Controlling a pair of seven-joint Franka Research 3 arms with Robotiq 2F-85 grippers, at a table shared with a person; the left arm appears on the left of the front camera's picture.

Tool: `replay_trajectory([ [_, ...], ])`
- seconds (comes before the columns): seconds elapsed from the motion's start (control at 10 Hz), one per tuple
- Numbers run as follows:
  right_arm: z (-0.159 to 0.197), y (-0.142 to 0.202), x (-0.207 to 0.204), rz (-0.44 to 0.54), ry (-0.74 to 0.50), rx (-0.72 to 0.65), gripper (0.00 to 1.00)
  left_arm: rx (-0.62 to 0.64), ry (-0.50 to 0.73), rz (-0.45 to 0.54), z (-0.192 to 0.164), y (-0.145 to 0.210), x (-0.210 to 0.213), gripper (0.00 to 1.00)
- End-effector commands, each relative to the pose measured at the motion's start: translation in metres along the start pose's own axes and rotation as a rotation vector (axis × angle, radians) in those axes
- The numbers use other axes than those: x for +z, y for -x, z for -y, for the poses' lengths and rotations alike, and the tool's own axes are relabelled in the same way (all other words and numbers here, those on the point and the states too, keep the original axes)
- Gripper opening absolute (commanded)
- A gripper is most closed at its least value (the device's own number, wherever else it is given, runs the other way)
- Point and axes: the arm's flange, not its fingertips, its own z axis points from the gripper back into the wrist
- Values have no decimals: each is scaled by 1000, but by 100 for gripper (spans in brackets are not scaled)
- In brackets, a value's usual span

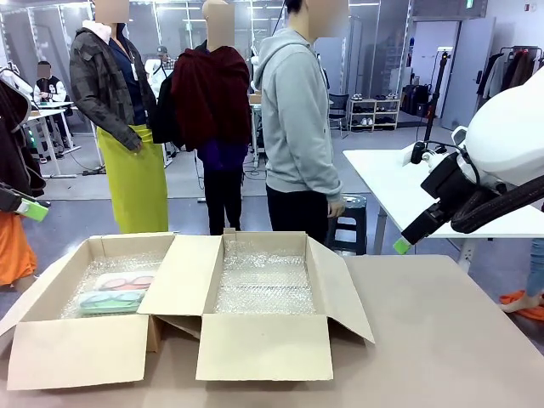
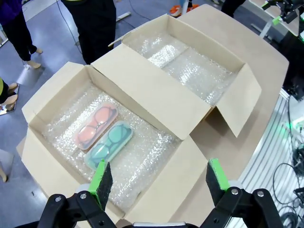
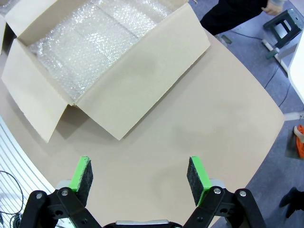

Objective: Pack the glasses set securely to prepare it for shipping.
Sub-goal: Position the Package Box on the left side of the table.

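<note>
Two open cardboard boxes sit side by side at the far edge of the tan desk [image 1: 442, 331], flaps spread, both lined with bubble wrap. Inside the left box [image 1: 81, 344] the glasses set lies flat on the wrap: the pale pink case [image 1: 127, 280] on the far side and the mint green case [image 1: 110, 300] on the near side, touching along their long edges, each showing a glasses outline. From the left wrist view the pink case [image 2: 95, 125] and green case [image 2: 109, 144] lie parallel near the box's middle. The right box [image 1: 263, 344] holds bubble wrap alone.

The left gripper [image 2: 159, 178] hangs above the left box with its green-padded fingers wide apart, holding nothing. The right gripper [image 3: 140, 176] hovers over bare desk beside the right box [image 3: 114, 61], fingers likewise spread and empty. A person in a grey hoodie [image 1: 297, 127] stands at the far side.
</note>
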Motion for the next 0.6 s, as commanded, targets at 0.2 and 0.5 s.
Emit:
replay_trajectory([
  [0.2, -2, -3, 1, -13, 4, -21, 100, 8, -17, 0, 1, -3, 3, 100],
  [0.5, -2, -3, 1, -13, 4, -21, 100, 8, -17, 0, 1, -3, 3, 100],
])
